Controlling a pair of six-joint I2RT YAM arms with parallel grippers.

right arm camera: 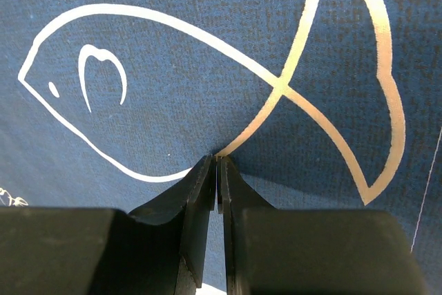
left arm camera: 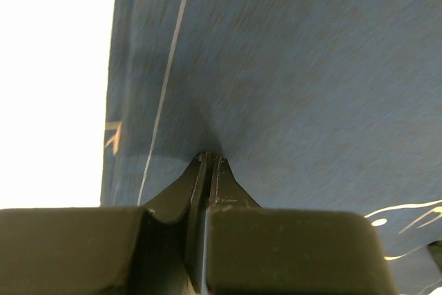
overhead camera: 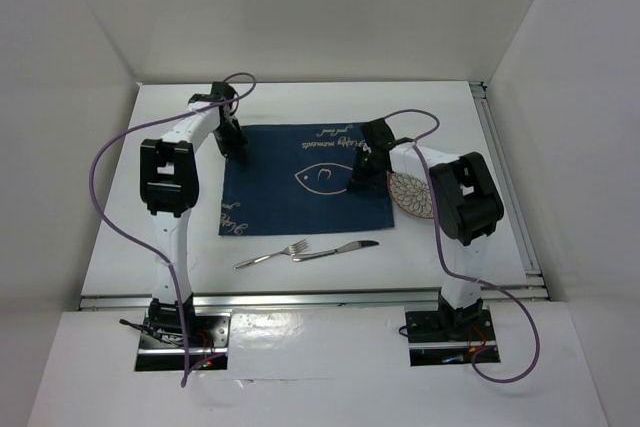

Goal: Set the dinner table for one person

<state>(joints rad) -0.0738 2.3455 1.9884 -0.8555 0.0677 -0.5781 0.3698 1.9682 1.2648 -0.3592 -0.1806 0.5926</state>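
Note:
A navy placemat point(overhead camera: 300, 182) with a white fish drawing lies flat in the middle of the white dinner table point(overhead camera: 300, 107). My left gripper point(overhead camera: 237, 152) is down at the mat's left edge. In the left wrist view its jaws point(left arm camera: 209, 157) are shut, pinching the blue cloth point(left arm camera: 311, 67), which puckers at the tips. My right gripper point(overhead camera: 358, 179) is on the mat's right part. It point(right arm camera: 217, 158) is shut on the cloth point(right arm camera: 173, 88) at the fish outline near the tail.
A patterned round plate point(overhead camera: 408, 195) sits just off the mat's right edge, half hidden by the right arm. A fork point(overhead camera: 270, 255) and a knife point(overhead camera: 335, 250) lie in front of the mat. A metal rail point(overhead camera: 510, 187) runs down the table's right side.

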